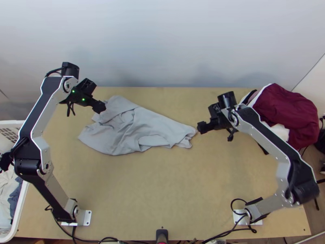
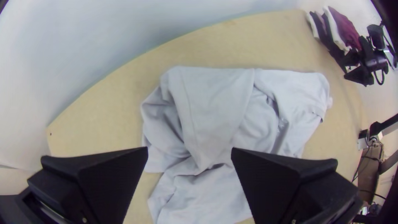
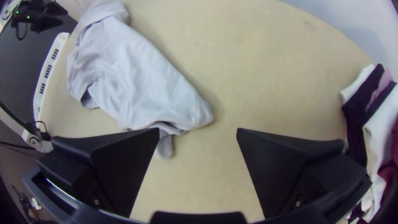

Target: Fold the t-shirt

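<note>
Top view: we look steeply down from high over the near edge of the table (image 1: 162, 195), between the arms' bases (image 1: 87, 217) (our widest look).
Left wrist view: from the wrist of the left arm (image 1: 35, 122), we face down, close over the t-shirt (image 1: 130, 128).
Right wrist view: from the wrist of the right arm (image 1: 266, 136), we face down near one end of it.
Shared part: in all three we see the t-shirt and the clothes pile (image 1: 286, 110).

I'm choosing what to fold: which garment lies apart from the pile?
The light grey T-shirt, bunched alone; the maroon garment and white cloth lie piled together.
</note>
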You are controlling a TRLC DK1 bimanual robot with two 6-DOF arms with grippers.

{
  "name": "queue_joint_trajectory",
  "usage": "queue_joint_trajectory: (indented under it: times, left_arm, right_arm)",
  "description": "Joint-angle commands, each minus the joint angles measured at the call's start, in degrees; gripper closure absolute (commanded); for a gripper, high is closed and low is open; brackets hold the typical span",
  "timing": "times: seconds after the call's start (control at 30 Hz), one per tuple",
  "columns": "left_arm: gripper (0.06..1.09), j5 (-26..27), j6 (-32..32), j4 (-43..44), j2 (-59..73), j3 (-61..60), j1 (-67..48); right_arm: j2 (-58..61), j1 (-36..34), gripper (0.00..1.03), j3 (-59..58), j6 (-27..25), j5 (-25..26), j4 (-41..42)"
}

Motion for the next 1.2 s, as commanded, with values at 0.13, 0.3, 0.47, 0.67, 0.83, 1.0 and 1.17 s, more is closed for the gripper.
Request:
queue_joint_trajectory:
  times: [0.13,0.3,0.47,0.67,0.83,1.0,1.17]
  left_arm:
    - [0.11,0.9,0.3,-0.9,-0.8,-2.2,-0.1]
    - [0.11,1.1,0.3,-0.9,-1.3,-3.0,-0.1]
    - [0.11,1.2,0.4,-0.9,-2.0,-4.0,0.0]
    - [0.11,1.2,0.8,-0.7,-2.4,-4.8,0.2]
    - [0.11,1.3,0.8,-0.5,-2.5,-4.8,0.0]
    - [0.11,1.9,0.8,-0.5,-2.4,-5.3,0.0]
    - [0.11,2.9,0.9,-0.5,-2.2,-6.2,0.0]
  right_arm:
    - [9.1,0.0,0.16,5.2,1.6,-9.6,-3.8]
    - [11.3,0.3,0.18,5.2,1.4,-9.6,-3.8]
    - [13.4,0.5,0.29,4.9,0.1,-9.5,-3.0]
    - [14.4,0.9,0.29,5.1,0.1,-9.5,-2.3]
    - [14.8,0.8,0.29,5.7,0.2,-9.5,-0.8]
    - [15.5,1.1,0.47,5.6,0.7,-9.4,1.9]
    - [16.4,0.9,0.63,5.3,0.8,-9.3,2.6]
